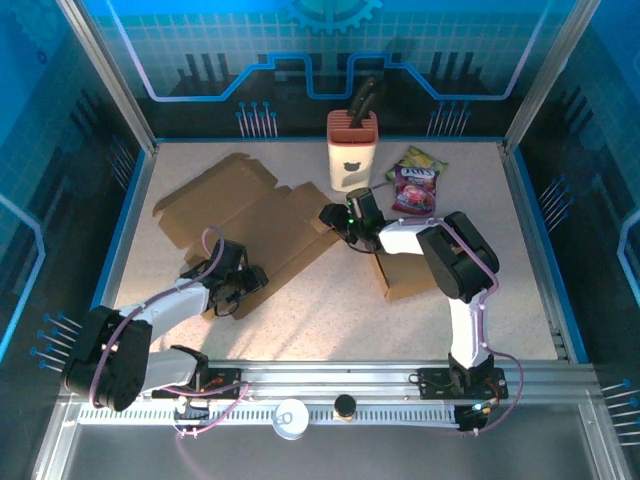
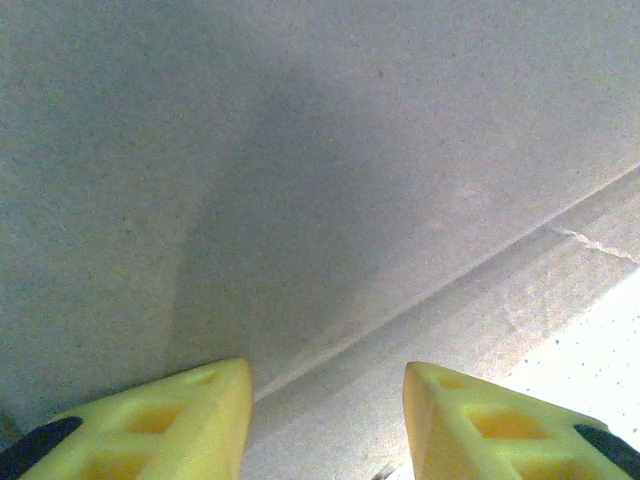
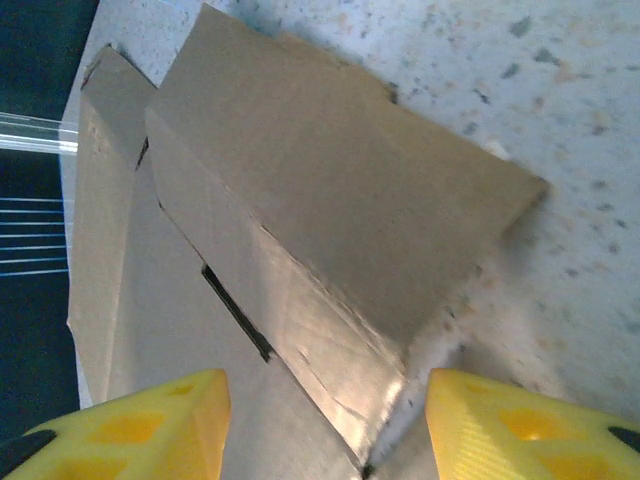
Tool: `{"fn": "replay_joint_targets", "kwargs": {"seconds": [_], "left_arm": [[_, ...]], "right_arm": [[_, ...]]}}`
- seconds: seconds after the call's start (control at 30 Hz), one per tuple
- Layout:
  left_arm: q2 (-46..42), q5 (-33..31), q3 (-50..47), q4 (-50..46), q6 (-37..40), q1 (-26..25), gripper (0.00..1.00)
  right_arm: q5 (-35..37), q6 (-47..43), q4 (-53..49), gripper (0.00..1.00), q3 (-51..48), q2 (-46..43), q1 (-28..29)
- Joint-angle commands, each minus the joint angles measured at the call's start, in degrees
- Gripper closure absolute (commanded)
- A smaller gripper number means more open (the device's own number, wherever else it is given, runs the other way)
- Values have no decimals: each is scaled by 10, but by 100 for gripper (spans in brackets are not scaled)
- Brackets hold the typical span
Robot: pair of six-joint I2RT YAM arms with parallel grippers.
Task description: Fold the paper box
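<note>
The paper box (image 1: 270, 225) is a brown cardboard blank lying mostly flat across the left and middle of the table. One end (image 1: 400, 278) reaches under my right arm. My left gripper (image 1: 238, 288) sits low over the blank's near-left edge. Its yellow fingers stand apart over bare cardboard (image 2: 300, 180) and a crease, holding nothing; this left gripper (image 2: 325, 375) is open. My right gripper (image 1: 338, 222) is at the blank's edge. In the right wrist view a raised flap (image 3: 330, 170) slopes up, and its shiny folded edge lies between the parted fingers of the right gripper (image 3: 328, 385).
A beige holder (image 1: 353, 150) with dark utensils stands at the back centre. Two snack bags (image 1: 415, 185) lie to its right. A white round lid (image 1: 290, 418) and a small black cap (image 1: 345, 405) rest on the front rail. Speckled tabletop (image 1: 500, 260) lies right of the box.
</note>
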Motion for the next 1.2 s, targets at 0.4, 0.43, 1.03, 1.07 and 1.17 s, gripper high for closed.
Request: {"fn": "replay_joint_targets", "kwargs": {"seconds": [0.4, 0.43, 1.03, 1.07, 1.17], "left_arm": [[4, 4, -11, -54, 5, -10, 54], [2, 3, -9, -56, 6, -10, 54], [-138, -269, 135, -210, 181, -230, 39], [-137, -293, 139, -212, 199, -251, 39], [-124, -363, 153, -224, 237, -314, 38]], "right_arm": [[-22, 30, 55, 80, 24, 53, -9], [-18, 35, 62, 85, 19, 50, -9], [-21, 125, -130, 100, 61, -70, -8], [-23, 127, -143, 100, 68, -73, -9], [-25, 128, -182, 100, 87, -85, -11]]}}
